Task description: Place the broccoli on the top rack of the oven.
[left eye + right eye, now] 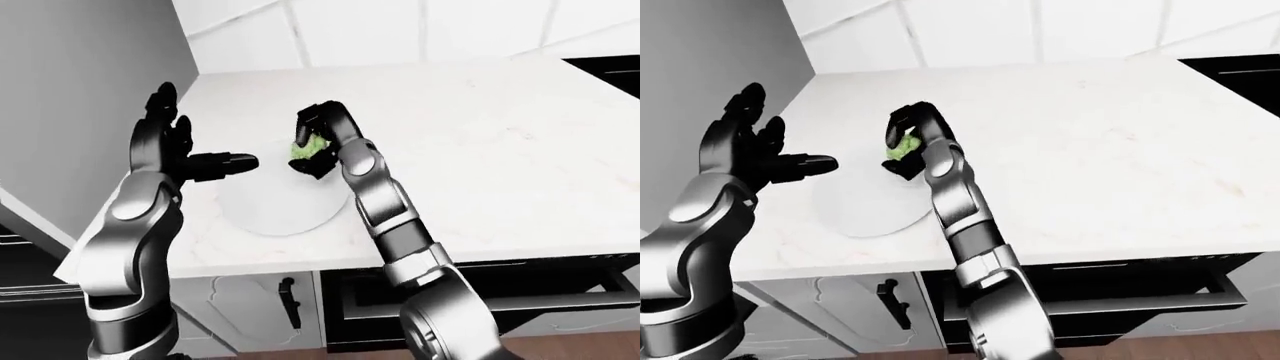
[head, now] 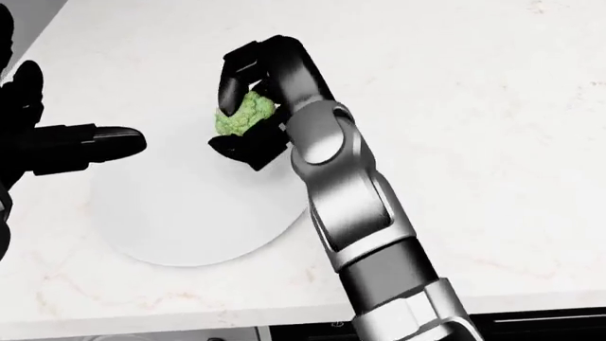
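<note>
A green broccoli (image 2: 244, 114) is held in my right hand (image 2: 242, 117), whose black fingers close round it just over the upper right rim of a white round plate (image 2: 190, 213) on the white marble counter (image 2: 492, 128). My left hand (image 2: 57, 142) is open and empty, fingers spread, hovering at the plate's left side. In the left-eye view the broccoli (image 1: 308, 148) sits between the right hand's fingers. The oven (image 1: 560, 289) shows below the counter at the bottom right, with its door shut; its racks are hidden.
A grey wall or tall cabinet (image 1: 80, 90) stands at the left. White cabinet doors with a black handle (image 1: 290, 300) lie under the counter. A black cooktop edge (image 1: 615, 71) shows at the upper right. White tiled wall runs along the top.
</note>
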Robot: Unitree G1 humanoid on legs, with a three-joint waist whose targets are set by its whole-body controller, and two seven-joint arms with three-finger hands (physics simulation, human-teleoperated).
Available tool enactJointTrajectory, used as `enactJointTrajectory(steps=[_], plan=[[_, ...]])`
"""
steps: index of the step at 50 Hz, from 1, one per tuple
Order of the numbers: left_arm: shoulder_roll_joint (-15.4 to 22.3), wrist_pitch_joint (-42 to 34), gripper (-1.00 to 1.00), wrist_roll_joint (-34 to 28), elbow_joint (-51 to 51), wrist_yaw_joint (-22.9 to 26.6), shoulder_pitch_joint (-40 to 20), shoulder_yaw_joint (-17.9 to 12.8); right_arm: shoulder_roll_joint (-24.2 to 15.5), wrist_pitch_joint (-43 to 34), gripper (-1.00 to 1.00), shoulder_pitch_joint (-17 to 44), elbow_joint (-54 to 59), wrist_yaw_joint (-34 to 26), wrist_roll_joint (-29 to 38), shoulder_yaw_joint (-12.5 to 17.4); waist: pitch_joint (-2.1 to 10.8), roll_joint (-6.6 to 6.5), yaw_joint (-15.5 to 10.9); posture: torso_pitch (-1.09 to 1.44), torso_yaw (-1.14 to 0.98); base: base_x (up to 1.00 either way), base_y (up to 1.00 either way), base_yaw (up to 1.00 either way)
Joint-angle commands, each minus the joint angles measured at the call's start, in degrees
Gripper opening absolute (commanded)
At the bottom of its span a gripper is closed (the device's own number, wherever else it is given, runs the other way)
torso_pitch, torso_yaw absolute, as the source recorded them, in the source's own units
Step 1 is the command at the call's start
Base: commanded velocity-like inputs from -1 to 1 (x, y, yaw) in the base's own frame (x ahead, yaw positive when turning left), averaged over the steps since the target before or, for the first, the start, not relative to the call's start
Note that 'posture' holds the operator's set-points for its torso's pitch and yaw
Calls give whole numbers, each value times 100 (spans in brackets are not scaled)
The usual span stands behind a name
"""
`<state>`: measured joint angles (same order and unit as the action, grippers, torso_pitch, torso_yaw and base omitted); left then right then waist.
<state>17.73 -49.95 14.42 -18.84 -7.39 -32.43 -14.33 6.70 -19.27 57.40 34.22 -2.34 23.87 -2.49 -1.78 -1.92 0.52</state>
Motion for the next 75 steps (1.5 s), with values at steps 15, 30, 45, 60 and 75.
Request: enactJointTrajectory(steps=[15,30,45,60,75], plan=[[137,-160,100,25,-471,-47,-258,-89,-316,-2200,-95,131,-2606,-412,-897,26,134,8,-21,0,0,0,0,0],[164,-389,100,-57,-457,-95,-574,3,-1007,-3483,-100,161,-3709,-261,-1436,331,102,41,-30,0,0,0,0,0],[168,-308,100,-122,-280,-59,-682,24,-1519,-4162,-100,147,-4223,-313,-1564,527,100,82,-42,0,0,0,0,0],[157,-243,100,-109,-220,-55,-678,25,-1554,-4167,-100,-14,-4363,-283,-1607,542,132,80,-54,0,0,-3,0,0],[183,-264,100,-87,-257,-52,-650,-4,-1558,-4220,-100,-75,-4436,-262,-1629,536,128,82,-42,0,0,-4,0,0]])
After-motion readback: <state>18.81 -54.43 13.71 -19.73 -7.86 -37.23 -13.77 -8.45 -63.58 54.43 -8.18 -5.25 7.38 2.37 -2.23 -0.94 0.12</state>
